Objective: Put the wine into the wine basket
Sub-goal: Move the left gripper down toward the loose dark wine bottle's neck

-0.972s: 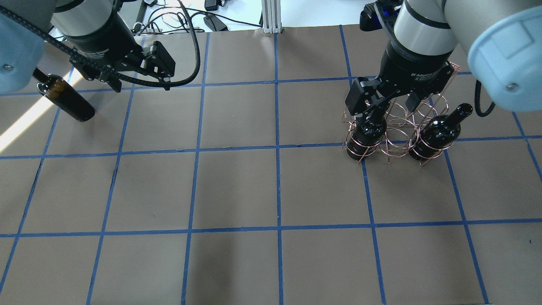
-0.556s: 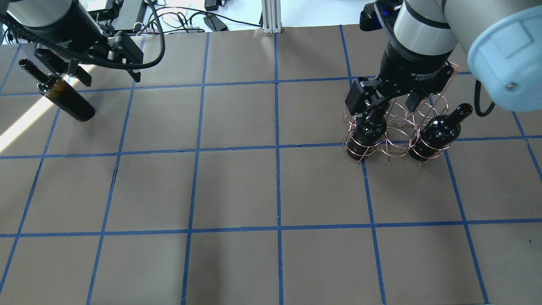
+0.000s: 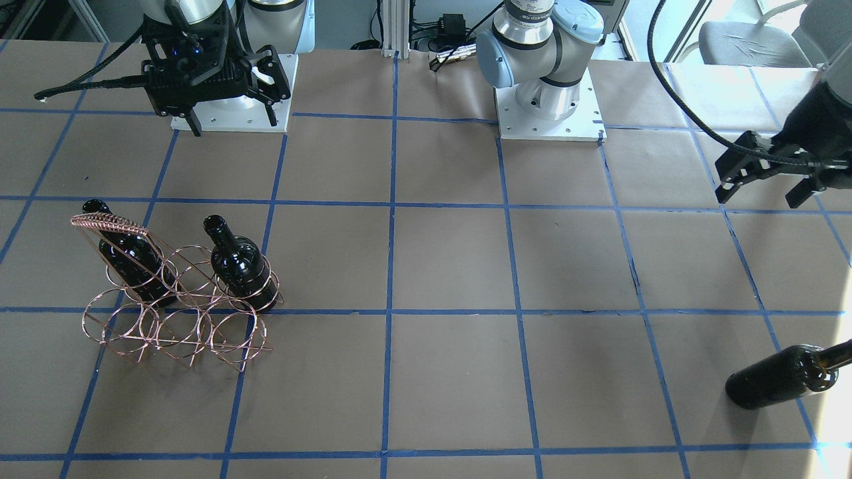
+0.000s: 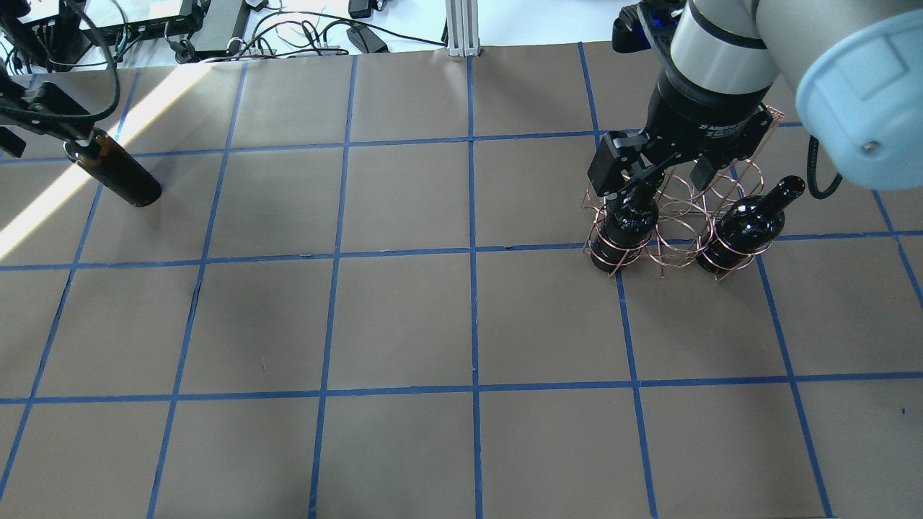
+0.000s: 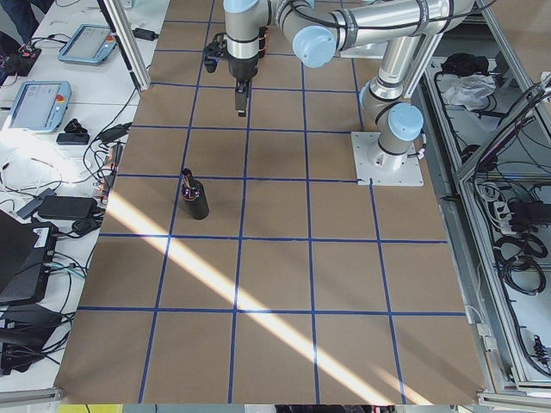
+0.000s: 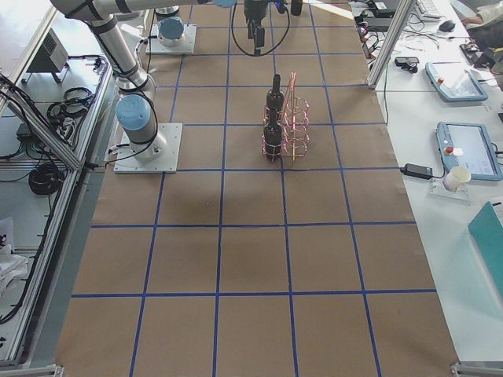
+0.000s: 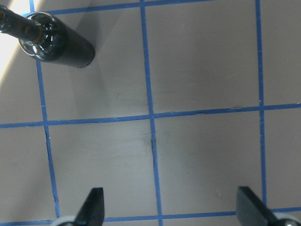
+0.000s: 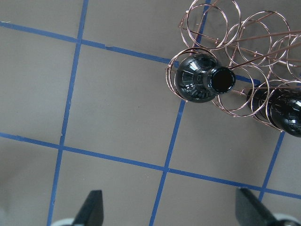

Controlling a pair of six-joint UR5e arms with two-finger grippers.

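Front view: wine (image 3: 779, 379) stands alone toward the bench corner at the robot's left, operators' side. Left gripper (image 3: 759, 198) hangs near it, jaws wide, empty. Wine basket (image 3: 110, 225) toward the right end holds two other bottles (image 3: 243, 266).
Overhead: right gripper (image 4: 652, 184) over the basket (image 4: 681, 216), spread, gripping nothing.
Wrist views: fingers (image 7: 94, 207) wide apart, nothing between, on both.

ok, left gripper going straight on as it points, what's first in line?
Likely bare table paper: in the wrist view the open left gripper frames only paper and blue tape. The wine bottle stands off to one side, out of that line.
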